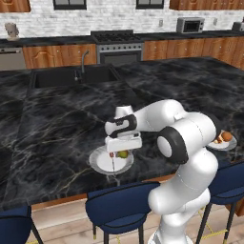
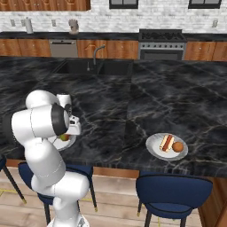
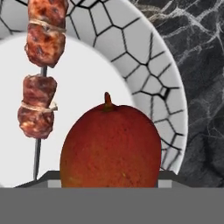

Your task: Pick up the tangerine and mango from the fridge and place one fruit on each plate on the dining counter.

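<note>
Red-blotched mango clamped in the jaws, low over the near plate beside a meat skewer. Placing step, tangerine already plated; next, part the jaws and lift clear.

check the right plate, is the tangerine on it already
Yes, the tangerine sits on the right plate beside a hot dog in the right base view.

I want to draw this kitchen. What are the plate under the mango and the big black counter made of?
The plate looks like glazed white ceramic: smooth, with black crackle lines on its rim. The dining counter looks like polished black marble, glossy with pale veins. It is rendered, so both are guesses.
</note>
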{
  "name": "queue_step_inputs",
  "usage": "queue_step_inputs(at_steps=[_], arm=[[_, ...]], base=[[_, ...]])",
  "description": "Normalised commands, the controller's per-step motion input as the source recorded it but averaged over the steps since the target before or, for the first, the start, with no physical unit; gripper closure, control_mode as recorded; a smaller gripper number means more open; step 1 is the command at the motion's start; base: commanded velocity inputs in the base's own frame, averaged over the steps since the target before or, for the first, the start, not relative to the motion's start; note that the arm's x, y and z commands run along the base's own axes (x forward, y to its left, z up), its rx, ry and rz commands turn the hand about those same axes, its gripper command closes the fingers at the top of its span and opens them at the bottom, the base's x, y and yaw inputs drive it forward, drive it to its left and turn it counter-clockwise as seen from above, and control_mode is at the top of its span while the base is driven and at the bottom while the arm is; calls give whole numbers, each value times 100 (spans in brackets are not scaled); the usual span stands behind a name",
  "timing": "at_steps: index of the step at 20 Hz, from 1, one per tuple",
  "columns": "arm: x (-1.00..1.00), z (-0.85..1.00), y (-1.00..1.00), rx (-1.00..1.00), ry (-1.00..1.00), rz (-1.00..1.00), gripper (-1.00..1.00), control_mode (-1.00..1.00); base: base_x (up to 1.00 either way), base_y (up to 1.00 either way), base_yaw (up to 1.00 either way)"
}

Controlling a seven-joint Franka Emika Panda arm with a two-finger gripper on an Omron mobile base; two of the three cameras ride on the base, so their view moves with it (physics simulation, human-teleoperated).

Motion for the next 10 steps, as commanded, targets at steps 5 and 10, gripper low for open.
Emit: queue_step_inputs(at_steps=[5, 10], arm=[[0, -5, 22, 0, 0, 4, 100, -100], [0, -25, 0, 0, 0, 0, 100, -100]], base=[[0, 0, 0], [0, 0, 0]])
